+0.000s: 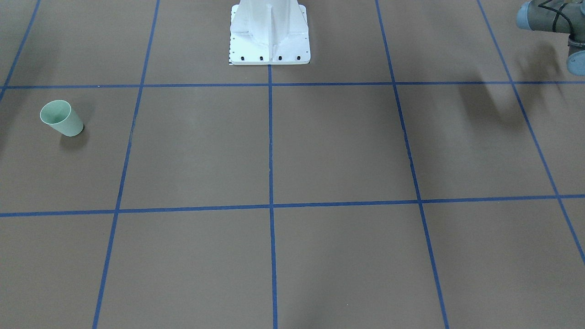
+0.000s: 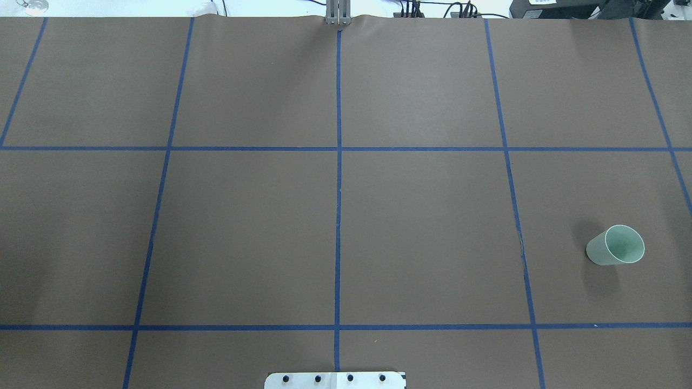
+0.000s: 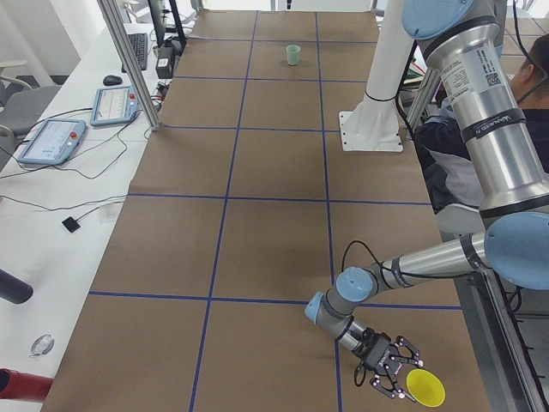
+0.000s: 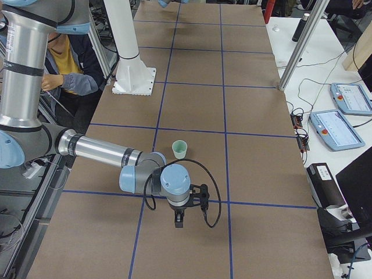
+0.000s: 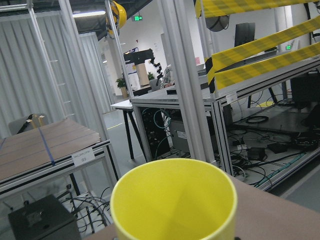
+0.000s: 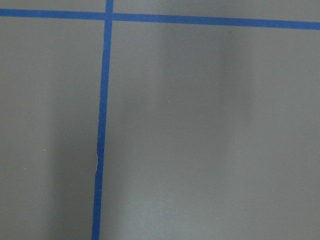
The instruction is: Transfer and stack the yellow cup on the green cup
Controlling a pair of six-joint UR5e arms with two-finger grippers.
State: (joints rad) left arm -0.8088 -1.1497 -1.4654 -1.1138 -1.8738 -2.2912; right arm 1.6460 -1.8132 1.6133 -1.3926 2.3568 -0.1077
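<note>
— Where is the yellow cup (image 3: 425, 388)?
— Only two views have it. The left side view puts it at the near end of the table (image 3: 274, 240), right by the left gripper (image 3: 391, 378). The left wrist view has its open mouth filling the bottom of the frame, with lab benches behind.
— Is it held?
— Yes, by the left gripper. Only that side view shows the gripper, and the fingers stand partly open, grasping the cup.
— And the green cup (image 2: 616, 246)?
— Upright on the robot's right side of the table. The overhead, front and both side views show it.
— The right gripper (image 4: 179, 220)?
— Only the right side view has it. It points down over the table, near the green cup but apart. Its wrist view gives just brown surface and blue tape (image 6: 102, 125). The gripper is fully open.
</note>
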